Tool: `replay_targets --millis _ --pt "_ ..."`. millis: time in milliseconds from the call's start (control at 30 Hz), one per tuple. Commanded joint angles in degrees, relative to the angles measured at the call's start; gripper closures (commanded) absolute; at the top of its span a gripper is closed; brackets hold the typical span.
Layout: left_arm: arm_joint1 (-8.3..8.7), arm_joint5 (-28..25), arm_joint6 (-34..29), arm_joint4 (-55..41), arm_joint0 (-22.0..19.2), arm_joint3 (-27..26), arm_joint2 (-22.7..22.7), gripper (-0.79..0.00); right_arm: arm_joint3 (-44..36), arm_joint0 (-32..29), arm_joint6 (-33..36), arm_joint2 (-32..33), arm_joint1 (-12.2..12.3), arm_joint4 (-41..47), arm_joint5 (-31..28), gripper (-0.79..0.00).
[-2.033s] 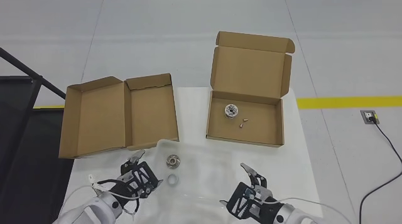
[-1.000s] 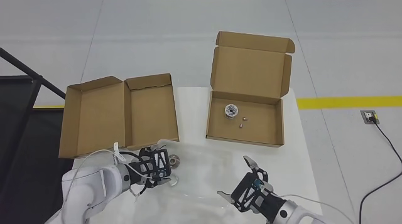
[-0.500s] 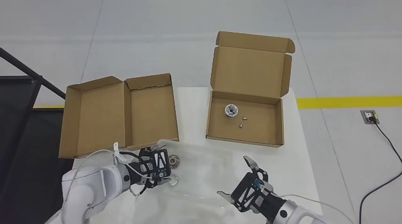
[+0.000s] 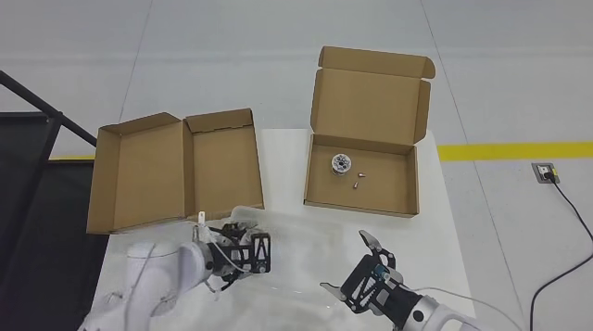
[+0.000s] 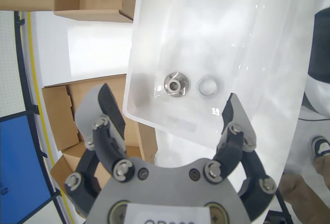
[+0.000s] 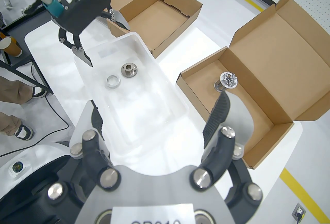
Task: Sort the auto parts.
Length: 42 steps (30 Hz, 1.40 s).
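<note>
Your left gripper (image 5: 168,96) hangs spread wide and holds nothing; it hovers over the end of the clear tray (image 6: 148,50) that lies toward the divided box (image 4: 139,178); in its own wrist view the fingers (image 5: 109,103) stand either side of the two loose parts, above them and touching neither.

The flanged hub (image 6: 129,70) lies flat on the tray floor near that end wall, bore up; the plain ring (image 6: 113,81) lies just beside it, a thin gap between them; the ring sits on the side away from the boxes. In the right wrist view one left fingertip points down inside the rim close to the ring, and the other hangs over the rim on the divided box's side.

Mind the edges; the tray's corner sits just beside the wall of the divided box, and a strip of table (image 4: 435,238) shows between the tray's long side and the lidded box (image 4: 389,192). That box stands with its lid thrown back; inside it a toothed cylinder (image 6: 227,81) stands upright near the wall toward the tray, with a small bolt (image 4: 359,181) near it.

Your right gripper (image 6: 158,103) is also spread and empty; it hovers above the tray's near end, well apart from both parts and from the left gripper.
</note>
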Motion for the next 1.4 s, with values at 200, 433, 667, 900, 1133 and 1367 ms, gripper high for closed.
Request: replay_targets --millis 200,433,667,900,1133,1367 --pt "5.67 0.0 -9.5 -15.68 -10.63 4.2 11.0 -0.785 0.0 0.0 0.0 0.0 0.0 0.0 0.0 -0.785" --pt "6.19 0.0 -11.63 -19.5 -11.81 5.66 12.14 -0.785 0.0 0.0 0.0 0.0 0.0 0.0 0.0 -0.785" --pt "5.9 0.34 -11.91 -19.89 -12.05 8.25 13.59 -0.785 0.0 0.0 0.0 0.0 0.0 0.0 0.0 -0.785" --pt "4.64 1.56 -14.95 -21.51 -17.39 14.28 19.46 -0.785 0.0 0.0 0.0 0.0 0.0 0.0 0.0 -0.785" --pt "3.21 5.05 -18.44 -22.27 -22.52 17.66 24.6 -0.742 0.0 0.0 0.0 0.0 0.0 0.0 0.0 -0.785" --pt "2.19 6.66 -20.05 -23.23 -26.07 20.43 28.15 -0.6 0.0 0.0 0.0 0.0 0.0 0.0 0.0 -0.785"
